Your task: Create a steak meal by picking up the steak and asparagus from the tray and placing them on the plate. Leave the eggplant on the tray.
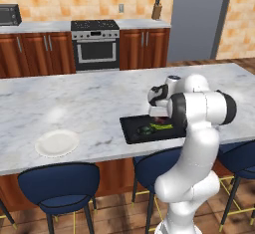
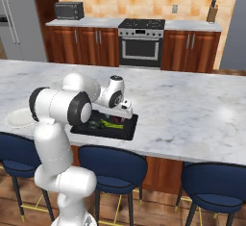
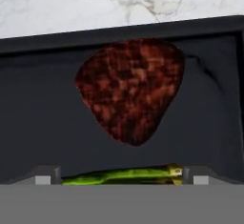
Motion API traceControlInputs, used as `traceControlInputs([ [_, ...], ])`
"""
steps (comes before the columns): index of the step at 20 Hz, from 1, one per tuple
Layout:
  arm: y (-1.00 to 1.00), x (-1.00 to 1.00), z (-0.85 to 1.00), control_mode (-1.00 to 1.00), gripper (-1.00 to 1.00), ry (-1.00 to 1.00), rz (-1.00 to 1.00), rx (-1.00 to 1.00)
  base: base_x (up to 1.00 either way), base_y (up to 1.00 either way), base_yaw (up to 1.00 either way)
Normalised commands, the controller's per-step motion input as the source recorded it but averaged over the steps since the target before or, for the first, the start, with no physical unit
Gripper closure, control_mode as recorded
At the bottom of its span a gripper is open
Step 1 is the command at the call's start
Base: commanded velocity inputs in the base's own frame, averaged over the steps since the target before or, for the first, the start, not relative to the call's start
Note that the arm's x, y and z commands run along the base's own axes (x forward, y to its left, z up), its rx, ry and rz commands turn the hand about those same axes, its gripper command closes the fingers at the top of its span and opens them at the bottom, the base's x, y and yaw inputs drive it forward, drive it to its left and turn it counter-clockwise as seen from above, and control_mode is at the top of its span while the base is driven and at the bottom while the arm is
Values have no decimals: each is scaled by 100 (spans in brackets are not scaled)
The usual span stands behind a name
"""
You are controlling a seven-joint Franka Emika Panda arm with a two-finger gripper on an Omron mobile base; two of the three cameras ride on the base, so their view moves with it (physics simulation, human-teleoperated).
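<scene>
The dark red steak (image 3: 128, 89) lies flat on the black tray (image 3: 119, 33), close below its far rim in the hand view. My gripper (image 3: 121, 179) is open and low over the tray. The yellow-green asparagus (image 3: 124, 174) lies lengthwise between its two fingertips (image 3: 45, 178). From the base, the asparagus (image 1: 160, 126) shows just under the hand (image 1: 158, 109), with the dark eggplant (image 1: 145, 129) to its left on the tray (image 1: 127, 131). The white plate (image 1: 57, 143) sits far left on the counter, apart from the tray. My hand partly covers the steak in both base views.
The tray (image 2: 129, 130) sits near the marble island's front edge. Blue stools (image 1: 61, 183) stand under that edge. The plate (image 2: 18, 118) is partly behind my arm in the right base view. The oven (image 1: 95, 44) and cabinets line the back wall.
</scene>
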Motion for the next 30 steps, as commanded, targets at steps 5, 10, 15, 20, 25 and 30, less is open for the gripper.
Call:
traceControlInputs([
  [5,-5,49,-24,-100,-100,0,0,6,0,0,0],
  [10,-9,49,-30,-100,-100,0,0,7,0,0,0],
  [15,0,20,-14,-100,100,0,0,1,0,0,0],
  [20,5,-32,29,-100,100,-2,2,0,0,0,0],
  [25,62,-64,56,-100,100,-9,9,-3,0,0,0],
  [30,83,-91,62,-100,100,-6,12,0,0,0,0],
])
